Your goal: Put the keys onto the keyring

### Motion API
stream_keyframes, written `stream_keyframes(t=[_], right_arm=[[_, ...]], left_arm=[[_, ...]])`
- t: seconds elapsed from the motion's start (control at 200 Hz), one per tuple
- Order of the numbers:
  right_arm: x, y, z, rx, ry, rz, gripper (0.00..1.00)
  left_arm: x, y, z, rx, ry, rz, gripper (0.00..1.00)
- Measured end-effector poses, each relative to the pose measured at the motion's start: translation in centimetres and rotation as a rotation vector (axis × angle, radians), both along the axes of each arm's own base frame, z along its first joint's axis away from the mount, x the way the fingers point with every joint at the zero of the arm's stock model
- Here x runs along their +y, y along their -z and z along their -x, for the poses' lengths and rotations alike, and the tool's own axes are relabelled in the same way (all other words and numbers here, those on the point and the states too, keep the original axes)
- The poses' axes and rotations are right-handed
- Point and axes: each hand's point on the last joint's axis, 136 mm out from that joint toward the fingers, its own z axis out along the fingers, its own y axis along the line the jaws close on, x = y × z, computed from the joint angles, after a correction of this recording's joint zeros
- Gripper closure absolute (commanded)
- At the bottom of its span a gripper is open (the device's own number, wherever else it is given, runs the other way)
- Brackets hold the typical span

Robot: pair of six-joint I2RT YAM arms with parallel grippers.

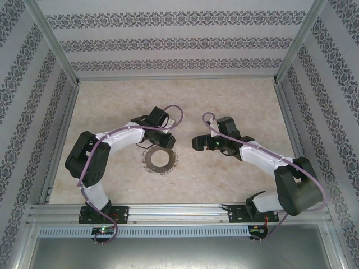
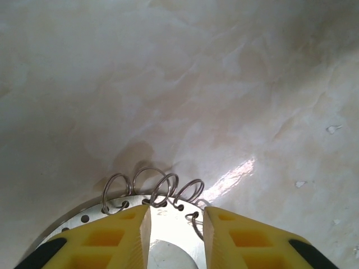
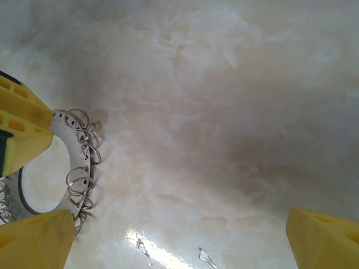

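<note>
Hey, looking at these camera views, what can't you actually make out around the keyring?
1. Left wrist view: most of the keyring is cut off by the bottom edge or hidden under the left gripper.
2. Top view: the wire loops are too small to tell whether anything hangs on them.
3. Right wrist view: the keyring's left side runs off the frame edge.

Pretty much nothing readable here. Only a tiny dark mark stamped on the flat rim of the keyring (image 2: 174, 224), left wrist view, just under the wire loops (image 2: 151, 185), low in the shot. Looks like two digits, maybe "20", but way too small and blurry to call for sure.
</note>
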Motion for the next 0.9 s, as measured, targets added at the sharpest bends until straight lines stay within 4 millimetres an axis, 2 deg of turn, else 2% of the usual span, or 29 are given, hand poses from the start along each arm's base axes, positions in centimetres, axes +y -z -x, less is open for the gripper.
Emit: stream_keyframes(t=[0.29, 0.6, 0.769, 0.899], right_arm=[[0.0, -0.1, -0.1, 0.003, 0.006, -0.02, 0.02], [0.2, -0.2, 0.0, 0.007, -0.003, -0.03, 0.02], [0.0, -0.2, -0.1, 0.007, 0.003, -0.03, 0.02], [0.0, -0.2, -0.1, 0.006, 0.003, -0.03, 0.02]], left_arm=[[1.2, 0.3, -0.4, -0.024, -0.021, -0.067, 0.65], [2.0, 0.8, -1.0, -0.029, -0.044, -0.094, 0.65], [2.2, 2.1, -0.9, -0.002, -0.043, -0.113, 0.67], [2.4, 3.2, -0.9, 0.021, -0.044, -0.128, 0.74]])
